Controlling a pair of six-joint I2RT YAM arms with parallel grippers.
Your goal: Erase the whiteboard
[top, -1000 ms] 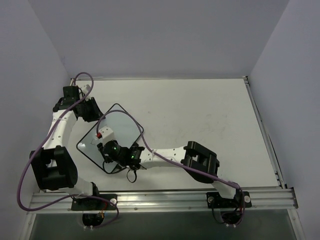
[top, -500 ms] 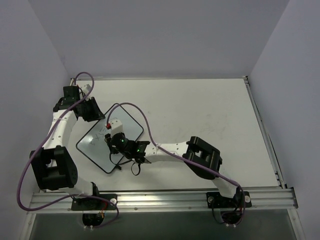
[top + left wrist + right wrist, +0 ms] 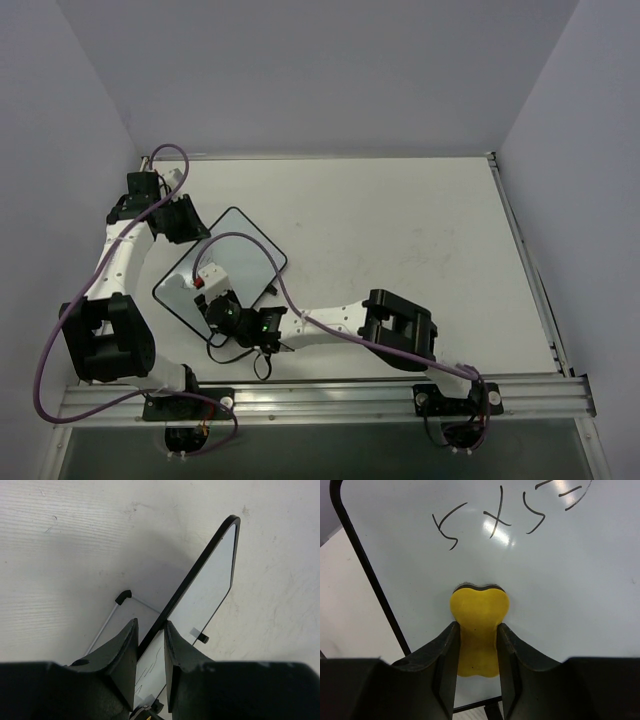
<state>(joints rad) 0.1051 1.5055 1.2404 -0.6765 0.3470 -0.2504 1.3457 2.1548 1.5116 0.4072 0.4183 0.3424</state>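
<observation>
The whiteboard (image 3: 245, 245) lies tilted at the table's left, white with a thin black frame. My left gripper (image 3: 195, 228) is shut on its far-left edge; in the left wrist view the black frame runs between the fingers (image 3: 150, 630) and the board's face (image 3: 210, 580) rises beyond. My right gripper (image 3: 205, 290) is shut on a yellow eraser (image 3: 479, 615) pressed flat on the whiteboard (image 3: 580, 580). Black handwriting (image 3: 495, 520) sits just beyond the eraser. The eraser is hidden under the wrist in the top view.
The board's wire stand leg with a black foot (image 3: 122, 597) rests on the white table (image 3: 400, 240). Purple cables (image 3: 245, 238) loop over the board and arms. A metal rail (image 3: 320, 395) runs along the near edge. Walls enclose the table.
My right gripper swept with the eraser toward the board's far corner, then came back toward its near-left side. My left gripper has stayed clamped on the board's edge.
</observation>
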